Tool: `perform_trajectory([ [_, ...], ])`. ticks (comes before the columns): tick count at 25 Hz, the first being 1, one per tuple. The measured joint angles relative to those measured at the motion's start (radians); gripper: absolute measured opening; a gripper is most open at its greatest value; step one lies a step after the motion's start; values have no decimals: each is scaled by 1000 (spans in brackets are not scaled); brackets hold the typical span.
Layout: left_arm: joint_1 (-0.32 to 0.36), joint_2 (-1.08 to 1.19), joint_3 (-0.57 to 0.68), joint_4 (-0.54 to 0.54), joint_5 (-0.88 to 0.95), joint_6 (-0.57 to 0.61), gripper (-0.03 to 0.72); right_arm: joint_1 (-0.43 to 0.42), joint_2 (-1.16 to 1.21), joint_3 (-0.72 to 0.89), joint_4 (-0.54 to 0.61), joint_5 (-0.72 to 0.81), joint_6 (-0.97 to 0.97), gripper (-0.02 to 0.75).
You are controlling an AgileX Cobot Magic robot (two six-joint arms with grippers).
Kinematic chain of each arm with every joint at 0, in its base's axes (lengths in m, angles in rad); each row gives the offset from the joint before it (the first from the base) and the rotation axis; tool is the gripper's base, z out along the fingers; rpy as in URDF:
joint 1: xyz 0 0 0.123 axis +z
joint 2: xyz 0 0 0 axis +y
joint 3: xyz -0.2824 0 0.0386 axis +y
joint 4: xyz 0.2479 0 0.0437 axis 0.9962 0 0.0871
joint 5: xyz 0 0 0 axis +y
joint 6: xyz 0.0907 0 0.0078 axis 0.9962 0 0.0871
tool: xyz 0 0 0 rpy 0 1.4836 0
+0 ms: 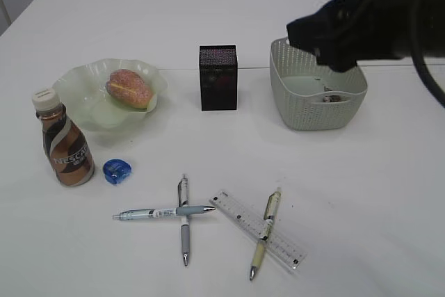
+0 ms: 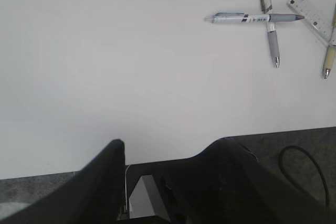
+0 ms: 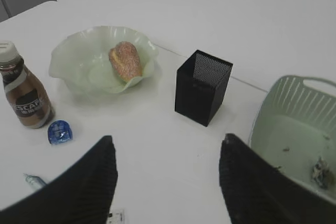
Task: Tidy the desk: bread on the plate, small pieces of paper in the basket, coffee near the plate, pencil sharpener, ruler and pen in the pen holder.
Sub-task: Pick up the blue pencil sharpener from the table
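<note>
The basket [image 1: 316, 92] sits at the right of the counter [image 1: 334, 193] with a scrap of paper [image 3: 321, 171] already lying on its floor, and the right arm's jaws [image 3: 168, 182] hang above its near-left rim, spread wide with nothing between them. So I judge the paper step is finishing, and the stationery comes next.

The bread [image 1: 128, 88] lies on the plate [image 1: 80, 95], and the coffee [image 1: 64, 147] stands just beside that plate — both look done. What remains lies in front: the blue sharpener [image 1: 117, 171] near the coffee, two pens [image 1: 184, 217] crossed over each other, and a third pen [image 1: 264, 231] lying across the ruler [image 1: 259, 229]. The holder [image 1: 218, 78] stands upright between plate and basket.

To do this well, I'd lift clear of the basket wall first, then take the top pen of a crossed pair — never the one beneath. The clear ruler lies flat and will probably be slippery, so free its pen before trying it.

The left jaws [image 2: 168, 153] wait spread and empty over the counter's near edge, well away from everything.
</note>
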Motion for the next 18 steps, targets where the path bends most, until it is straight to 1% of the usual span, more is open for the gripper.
perform_trajectory([
  [3,0,0,0,0,0,0,424,0,0,43,79,-27,0,436],
  [7,0,0,0,0,0,0,424,0,10,46,160,-32,0,426],
  [12,0,0,0,2,0,0,424,0,32,46,225,-9,0,426],
  [18,0,0,0,0,0,0,424,0,54,46,253,14,0,426],
])
